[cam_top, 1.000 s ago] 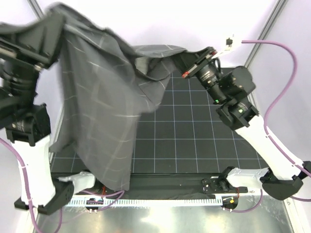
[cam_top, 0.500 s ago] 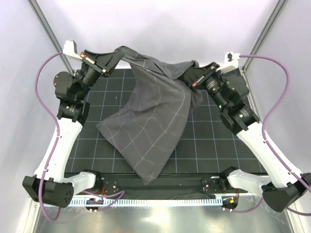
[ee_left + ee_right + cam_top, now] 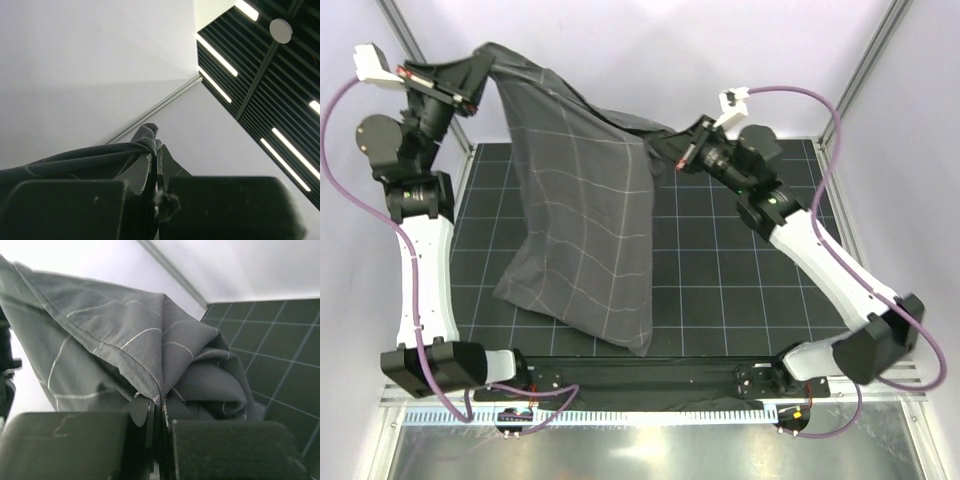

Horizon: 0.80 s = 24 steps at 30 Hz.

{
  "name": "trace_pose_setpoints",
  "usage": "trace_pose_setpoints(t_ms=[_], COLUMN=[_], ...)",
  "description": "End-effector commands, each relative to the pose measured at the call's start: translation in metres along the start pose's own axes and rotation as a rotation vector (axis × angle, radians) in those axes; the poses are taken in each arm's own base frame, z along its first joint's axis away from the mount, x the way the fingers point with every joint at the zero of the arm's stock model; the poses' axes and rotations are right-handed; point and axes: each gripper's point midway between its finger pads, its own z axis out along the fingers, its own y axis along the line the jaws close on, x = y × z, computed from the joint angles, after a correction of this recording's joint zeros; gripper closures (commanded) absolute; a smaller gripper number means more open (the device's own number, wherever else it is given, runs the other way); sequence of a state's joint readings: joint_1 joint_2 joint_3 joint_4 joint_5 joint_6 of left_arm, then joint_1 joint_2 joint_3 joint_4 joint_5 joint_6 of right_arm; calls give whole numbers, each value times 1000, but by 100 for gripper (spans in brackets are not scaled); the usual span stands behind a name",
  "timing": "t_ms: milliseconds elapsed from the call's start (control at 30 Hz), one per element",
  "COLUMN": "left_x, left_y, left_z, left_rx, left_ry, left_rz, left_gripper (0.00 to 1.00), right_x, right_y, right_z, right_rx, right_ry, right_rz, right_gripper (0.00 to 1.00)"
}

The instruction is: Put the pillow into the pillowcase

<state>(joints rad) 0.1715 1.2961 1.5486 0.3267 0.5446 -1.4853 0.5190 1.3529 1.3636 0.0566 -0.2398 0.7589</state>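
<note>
The dark grey checked pillowcase [image 3: 582,230] hangs between my two grippers, its lower end resting on the mat. My left gripper [image 3: 470,80] is raised high at the back left and is shut on one top corner of the pillowcase [image 3: 142,137]. My right gripper [image 3: 672,148] is lower, at the back centre-right, shut on the other top edge [image 3: 165,365], where the cloth bunches in folds. The pillow is not visible in any view; I cannot tell whether it is inside the case.
The black gridded mat [image 3: 740,270] covers the table. White enclosure walls and metal corner posts [image 3: 865,70] stand close around the back. Purple cables [image 3: 825,120] loop from both wrists.
My left gripper has come down. My right gripper has shifted left and down. The cloth's lower end moved right on the mat.
</note>
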Motion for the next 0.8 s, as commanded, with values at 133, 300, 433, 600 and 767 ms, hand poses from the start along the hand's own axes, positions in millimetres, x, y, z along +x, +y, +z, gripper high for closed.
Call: trace_pose_setpoints(t_ms=[133,300,433,600,767], left_x=[-39,-56,-53,20,145], left_y=[-91,-163,-162,-107,-31], left_z=[21,33,39,59,69], left_rx=[193,298,299,207,117], left_ry=[-21,-45,-37,83,249], left_rz=[32,133,113,80,114], left_gripper=[100,100,100,99,100], right_x=[-17,0,-7,-4,3], right_y=[99,111,104,40,-49], right_z=[20,42,38,19,-25], right_rx=[-253,-276,-234,-51,134], right_ry=[-13,25,-12,-39,-35], right_rz=[-89,-93,-87,-29,7], right_gripper=[96,96,96,96,96])
